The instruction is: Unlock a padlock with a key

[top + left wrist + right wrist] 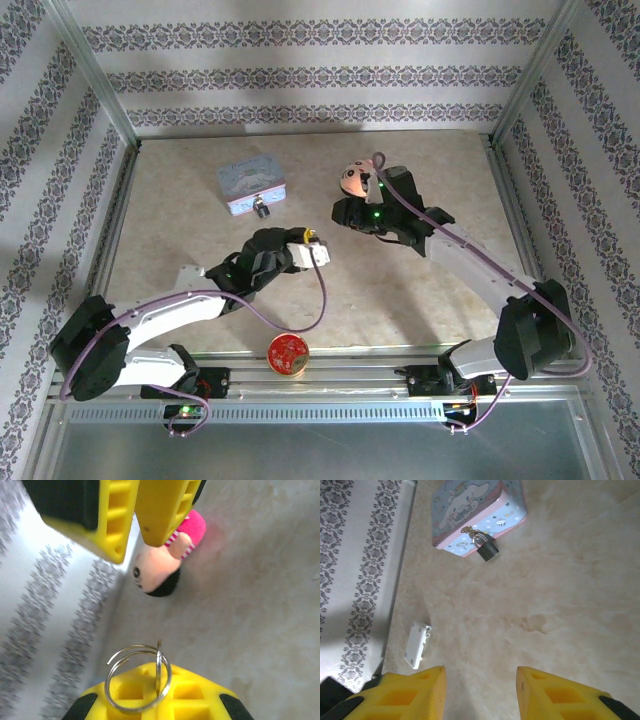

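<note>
- The key [159,656] is seen edge-on, a thin metal blade threaded on a wire key ring [130,648]. It is pinched in the closed jaws of the left gripper [156,676].
- The right gripper [480,674] is shown with jaws apart and nothing between them, above the bare table [555,610].
- The padlock [487,550] is found hanging at the front of the blue tin [470,505], dark body against the tin's wall, well apart from the 2 grippers.
- Key and padlock are judged light, stiff and smooth, so slipping is to be expected. The padlock is likely to swing on its shackle when pushed.
- The padlock is best taken by the 2 flat sides of its body, with the underside, where the keyhole is presumed, left free.
- The key is best gripped at its bow, blade projecting, with the ring left to dangle.
- A doll [160,570] is noted lying beyond the fingers, of no use here.
</note>
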Controlling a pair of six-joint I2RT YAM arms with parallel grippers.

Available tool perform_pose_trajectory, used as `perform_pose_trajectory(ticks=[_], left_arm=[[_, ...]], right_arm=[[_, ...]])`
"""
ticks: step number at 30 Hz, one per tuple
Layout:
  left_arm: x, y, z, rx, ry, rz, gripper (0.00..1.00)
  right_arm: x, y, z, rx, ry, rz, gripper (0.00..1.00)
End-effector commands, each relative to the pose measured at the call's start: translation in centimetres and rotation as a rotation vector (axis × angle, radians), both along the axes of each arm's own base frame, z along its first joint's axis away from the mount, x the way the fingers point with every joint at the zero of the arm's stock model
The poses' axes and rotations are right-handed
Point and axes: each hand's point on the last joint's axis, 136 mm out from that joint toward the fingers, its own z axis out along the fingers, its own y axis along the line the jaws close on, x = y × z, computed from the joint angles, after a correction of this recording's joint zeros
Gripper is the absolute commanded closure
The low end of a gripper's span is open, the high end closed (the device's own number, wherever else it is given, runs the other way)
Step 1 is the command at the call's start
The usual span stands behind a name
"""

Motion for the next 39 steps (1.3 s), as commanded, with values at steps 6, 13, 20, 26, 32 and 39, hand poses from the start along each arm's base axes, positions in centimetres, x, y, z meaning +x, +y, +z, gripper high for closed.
perform_pose_trajectory(ticks=[6, 13, 20, 26, 32, 39], left_arm=[[1.7, -2.0, 3.2, 0.419, -0.521, 0.011, 1.0], [0.9, -3.5, 5.7, 0.296, -0.773, 0.001, 1.0], [1.3, -4.8, 4.7, 0.338, -0.855, -0.012, 1.0], [0.8, -4.2, 5.8, 0.264, -0.837, 0.01, 1.0], [0.4, -4.3, 5.8, 0.25, -0.829, 0.007, 1.0], [0.1, -4.1, 5.5, 0.237, -0.81, 0.011, 1.0]], right_arm=[[-1.5, -3.4, 0.3, -0.038, -0.033, -0.027, 0.54], [-2.8, -1.7, 2.3, 0.05, -0.105, 0.101, 0.53], [-4.4, -0.1, 2.1, 0.088, -0.19, 0.274, 0.57], [-4.4, -0.3, 0.9, 0.079, -0.175, 0.266, 0.62], [-4.2, 1.1, 1.4, 0.175, -0.174, 0.295, 0.65], [-4.3, 1.2, 2.0, 0.19, -0.191, 0.293, 0.65]])
